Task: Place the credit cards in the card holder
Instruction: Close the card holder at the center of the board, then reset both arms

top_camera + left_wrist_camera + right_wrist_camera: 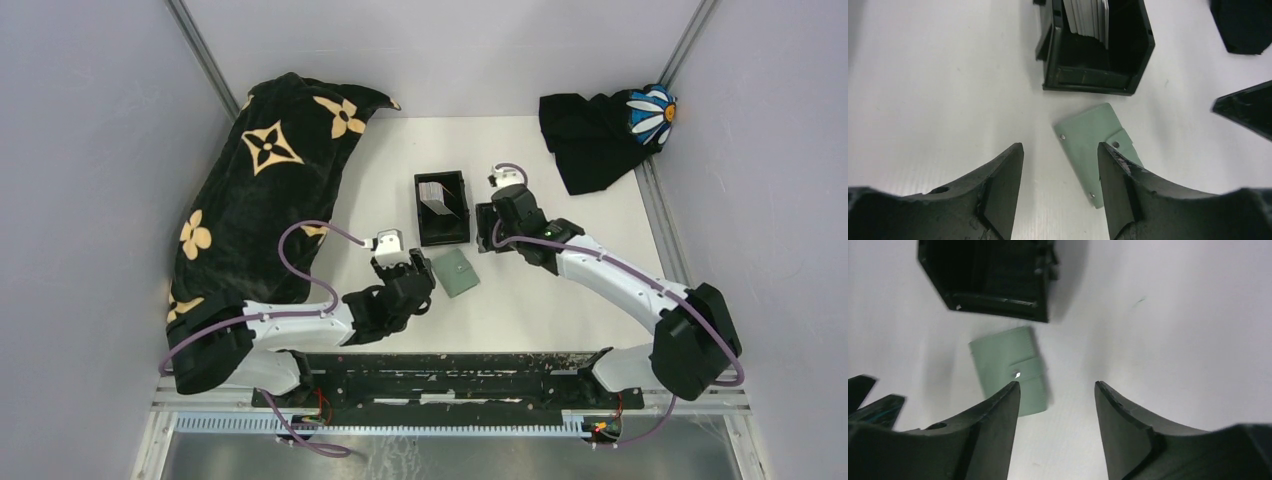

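Left hand (1060, 150) fills the bottom of its wrist view, its two dark fingers apart with nothing between them. Just right of the gap, the grey-green card (1087, 137) holder lies flat on the white worktop (938, 90), its lower corner hidden behind the right-hand finger. Above it at centre top sits the black open box (1088, 82), with pale cards (1088, 17) leaning inside. The right hand (1057, 387) is also spread and empty, the same card holder left of centre in its view.

The card holder lies flat on a smooth surface, so closing fingers could skid it away rather than lift an edge. Both hands hang near the one card holder, so they could collide. A bump could also shove the black box, which looks light, or topple the leaning cards.
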Available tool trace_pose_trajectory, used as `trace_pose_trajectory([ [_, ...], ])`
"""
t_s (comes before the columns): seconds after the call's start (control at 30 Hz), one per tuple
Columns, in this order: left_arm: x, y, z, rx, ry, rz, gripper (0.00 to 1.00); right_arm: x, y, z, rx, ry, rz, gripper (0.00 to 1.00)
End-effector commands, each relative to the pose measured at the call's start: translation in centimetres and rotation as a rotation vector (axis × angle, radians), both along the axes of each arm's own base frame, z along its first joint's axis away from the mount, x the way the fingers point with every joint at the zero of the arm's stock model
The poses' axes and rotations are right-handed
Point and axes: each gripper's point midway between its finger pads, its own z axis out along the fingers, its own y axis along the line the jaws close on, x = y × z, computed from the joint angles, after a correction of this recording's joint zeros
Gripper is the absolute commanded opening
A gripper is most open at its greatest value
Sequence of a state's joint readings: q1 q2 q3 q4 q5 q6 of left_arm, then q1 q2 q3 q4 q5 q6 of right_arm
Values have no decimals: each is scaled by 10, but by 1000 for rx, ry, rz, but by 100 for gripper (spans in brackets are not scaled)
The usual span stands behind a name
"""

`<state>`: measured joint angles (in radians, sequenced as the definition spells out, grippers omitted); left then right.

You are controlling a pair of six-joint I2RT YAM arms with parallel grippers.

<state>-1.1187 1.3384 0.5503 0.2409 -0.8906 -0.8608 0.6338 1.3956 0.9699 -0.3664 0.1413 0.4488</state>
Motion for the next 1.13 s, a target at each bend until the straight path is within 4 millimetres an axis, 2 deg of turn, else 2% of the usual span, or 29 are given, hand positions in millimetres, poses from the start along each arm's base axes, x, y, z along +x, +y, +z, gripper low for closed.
trace_pose_trajectory([
  [0.0,11,27,30,182,-69,101,67,28,-58,33,-208,-185,-225,66],
  [0.13,19,38,47,291,-117,108,70,38,-96,45,-351,-296,-370,79],
  [0.23,27,48,56,336,-158,101,74,40,-113,50,-420,-362,-421,89],
  [0.27,31,52,58,331,-164,108,96,41,-117,51,-433,-378,-436,92],
  [0.3,35,59,60,323,-158,117,100,41,-119,53,-434,-392,-447,93],
  [0.47,55,98,69,209,-114,202,99,37,-118,58,-360,-422,-460,99],
  [0.6,56,115,82,259,-186,227,99,37,-118,61,-334,-434,-480,100],
  [0.77,59,128,85,324,-240,243,99,39,-125,59,-379,-412,-538,100],
  [0.9,63,129,80,338,-236,220,99,38,-133,60,-423,-394,-605,100],
  [1.1,64,133,72,342,-224,228,99,34,-136,57,-408,-403,-603,100],
])
